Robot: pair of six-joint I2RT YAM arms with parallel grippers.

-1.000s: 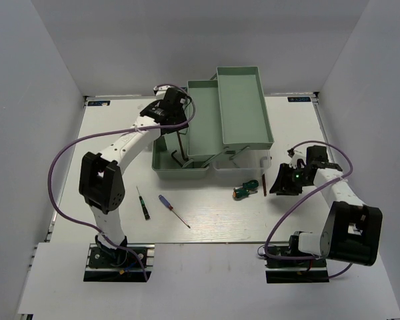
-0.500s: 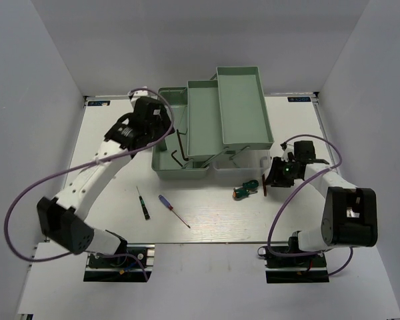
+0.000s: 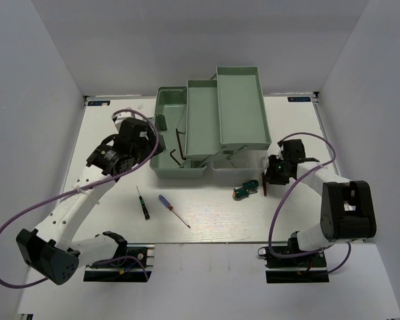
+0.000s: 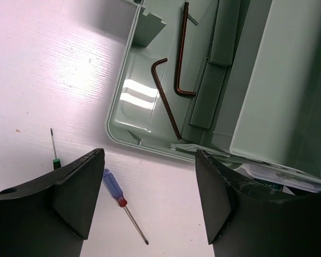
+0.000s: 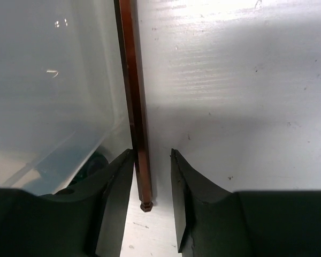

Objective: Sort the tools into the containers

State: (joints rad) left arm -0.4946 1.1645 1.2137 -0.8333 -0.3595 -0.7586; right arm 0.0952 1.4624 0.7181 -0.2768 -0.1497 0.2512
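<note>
The mint-green toolbox base [image 3: 161,167] holds two reddish-brown hex keys [image 3: 176,152], also in the left wrist view [image 4: 166,97]. Two trays [image 3: 203,120] are swung out above it. My left gripper [image 3: 147,148] is open and empty beside the base's left wall, above the table [image 4: 150,198]. A blue-handled screwdriver [image 3: 168,204] [image 4: 113,188] and a black-handled screwdriver [image 3: 143,204] lie near the front. A green-and-orange stubby screwdriver [image 3: 243,191] lies right of them. My right gripper [image 3: 270,177] is low at the table with its jaws either side of a third hex key [image 5: 135,107] [image 3: 263,187], slightly apart [image 5: 152,176].
The translucent lid [image 5: 48,80] lies just left of the right gripper and the hex key. White walls enclose the table on three sides. The tip of the black-handled screwdriver [image 4: 53,145] shows past my left gripper's finger.
My left arm has pulled back out of the toolbox base toward the near left, empty. My right gripper has moved left and down over the hex key on the table.
</note>
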